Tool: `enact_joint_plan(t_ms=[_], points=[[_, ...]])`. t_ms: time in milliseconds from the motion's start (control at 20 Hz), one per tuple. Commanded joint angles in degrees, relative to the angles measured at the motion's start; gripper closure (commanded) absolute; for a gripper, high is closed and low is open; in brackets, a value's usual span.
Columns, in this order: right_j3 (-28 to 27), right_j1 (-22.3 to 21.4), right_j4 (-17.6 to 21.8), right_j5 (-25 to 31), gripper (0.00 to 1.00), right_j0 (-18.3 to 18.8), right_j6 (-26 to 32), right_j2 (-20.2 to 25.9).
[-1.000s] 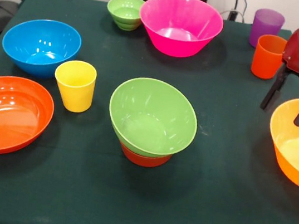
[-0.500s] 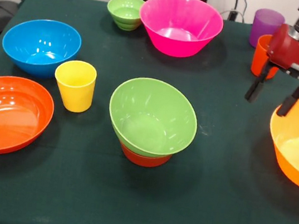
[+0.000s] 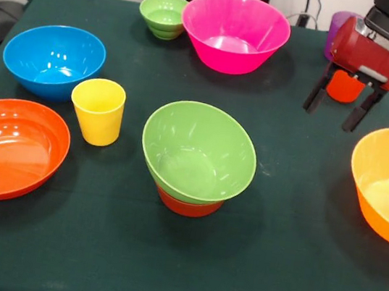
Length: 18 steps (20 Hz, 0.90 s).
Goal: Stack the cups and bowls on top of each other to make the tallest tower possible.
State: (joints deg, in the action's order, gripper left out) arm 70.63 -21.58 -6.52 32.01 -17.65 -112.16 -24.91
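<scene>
Only the first step of the tower (image 3: 196, 162) is seen to be done: a medium green bowl (image 3: 201, 150) is seated on a small red-orange bowl (image 3: 187, 204) near the middle of the worktop (image 3: 270, 274). Two pieces are thus stacked, and everything else is still spread out singly.

The large yellow-orange bowl (image 3: 388, 183) is found at the right edge, upright and empty. The large pink bowl (image 3: 234, 31) and the small ribbed green bowl (image 3: 163, 15) are placed at the far side, just beside each other. The blue bowl (image 3: 53, 59) and the shallow orange bowl (image 3: 9, 147) are kept at the left, with the yellow cup (image 3: 98, 110) near them. The orange cup (image 3: 344, 86) and the purple cup (image 3: 336, 33) are largely hidden behind the arm at the far right.

The tool (image 3: 334, 106) is held above the worktop, between the pink bowl and the yellow-orange bowl, with its two fingers spread apart and nothing between them.

By this judgement, most of the task is left: five bowls and three cups remain to be added.
</scene>
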Motion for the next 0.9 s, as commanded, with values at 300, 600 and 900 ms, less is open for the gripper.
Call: enact_joint_plan(t_ms=[300, 600, 900], points=[[3.0, -0.4, -0.7, 0.9, 0.00, -0.1, -8.6, 5.6], [1.4, 0.4, -0.7, 1.3, 0.00, -0.1, -8.8, 5.4], [1.0, 2.4, 0.0, -2.0, 0.00, 0.0, -8.7, 5.6]])
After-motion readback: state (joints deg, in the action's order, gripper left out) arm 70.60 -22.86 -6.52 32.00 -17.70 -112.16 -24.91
